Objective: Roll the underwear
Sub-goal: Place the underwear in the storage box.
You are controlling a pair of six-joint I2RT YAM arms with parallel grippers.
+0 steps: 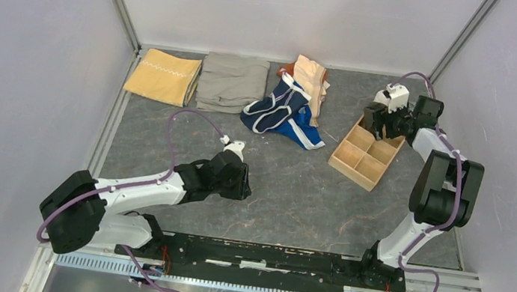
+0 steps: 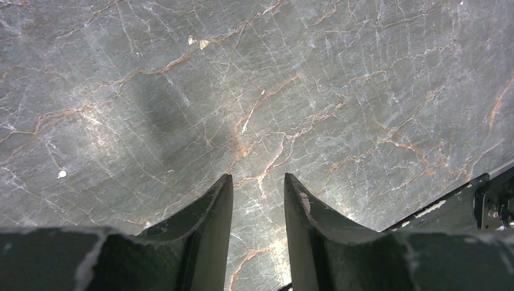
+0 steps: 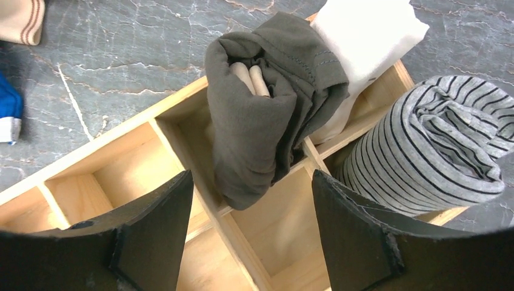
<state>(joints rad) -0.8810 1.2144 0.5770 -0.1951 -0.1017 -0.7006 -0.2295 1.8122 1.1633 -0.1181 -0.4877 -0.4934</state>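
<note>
Jaws apart, the right gripper (image 3: 250,188) should lift straight, not snagging the rolled underwear (image 3: 267,103) in the tray (image 3: 121,176); left gripper (image 2: 257,179) apart, empty.

Right pincer (image 3: 250,182) spread wide — grey rolled underwear (image 3: 267,109) upright in wooden tray (image 3: 115,182), striped roll (image 3: 424,151) beside.

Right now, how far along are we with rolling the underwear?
Done: a grey-brown roll, a white roll and a striped roll stand in the wooden tray. In hand: nothing; the right gripper hangs open over the grey-brown roll, the left gripper open above bare table. Left: the navy piece, bright blue piece and peach piece lie unrolled in a heap at the back.
</note>
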